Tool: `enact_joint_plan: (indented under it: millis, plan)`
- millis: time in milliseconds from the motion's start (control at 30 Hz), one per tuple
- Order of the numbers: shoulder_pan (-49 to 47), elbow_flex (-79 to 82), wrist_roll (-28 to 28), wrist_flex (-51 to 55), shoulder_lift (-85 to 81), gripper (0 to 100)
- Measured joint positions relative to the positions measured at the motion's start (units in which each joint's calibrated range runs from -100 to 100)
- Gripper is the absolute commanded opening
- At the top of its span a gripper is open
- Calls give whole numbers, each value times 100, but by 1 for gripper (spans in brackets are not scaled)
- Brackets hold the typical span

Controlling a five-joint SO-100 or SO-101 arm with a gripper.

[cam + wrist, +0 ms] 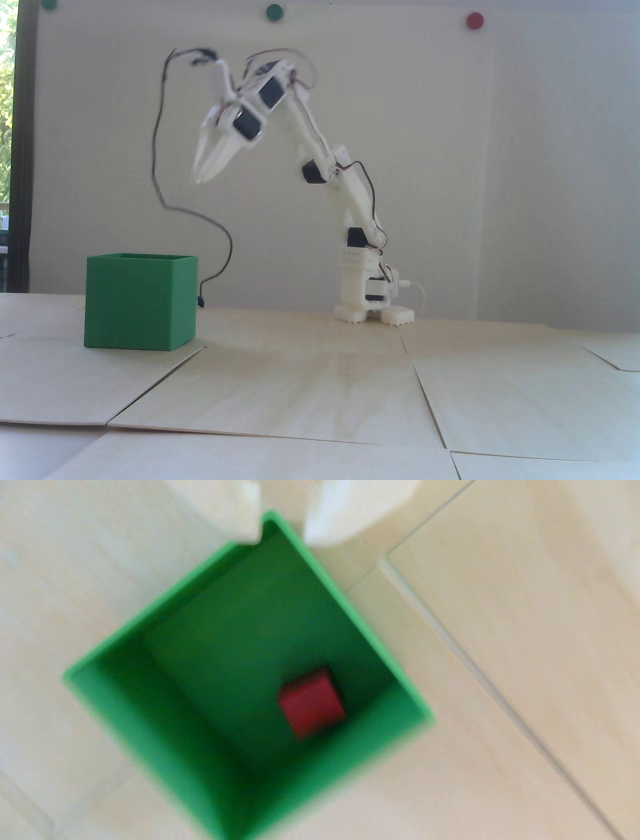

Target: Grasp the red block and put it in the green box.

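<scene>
Your red block point(310, 703) lies on the floor of the green box point(149, 729), nearer the wall that sits toward the lower right of the wrist view than the other walls, and nothing touches it. The gripper point(201, 176) hangs high above the box in the fixed view, a little to the right of the box's open rim, tips pointing down and to the left. From that side the white fingers blur into one shape, but in the wrist view the two fingertips point(242, 518) stand apart at the top edge with one corner of the box showing in the gap between them, so the pincer is spread and holds nothing. The box point(140, 302) stands on a surface of pale wooden panels point(320, 390) laid side by side, with thin dark seams between them; one seam starts at the box's right front corner and runs toward the camera. The arm's white base point(372, 292) sits on the same panels, to the right of the box and farther back. A black cable point(165, 200) droops from the top of the arm down to the surface just behind the box. Behind the box rises a plain off-white wall point(525, 175) carrying two green dots point(274, 12) and a red dot point(474, 20) near its top. Left of the box a dark window frame point(22, 150) shows bright foliage outside.
</scene>
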Motion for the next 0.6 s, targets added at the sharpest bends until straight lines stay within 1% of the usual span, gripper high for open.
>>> enact_joint_plan:
  millis: [167,600]
  plan:
    - [-53,-394,0,100,0,3]
    - [-53,-403,0,100,0,3]
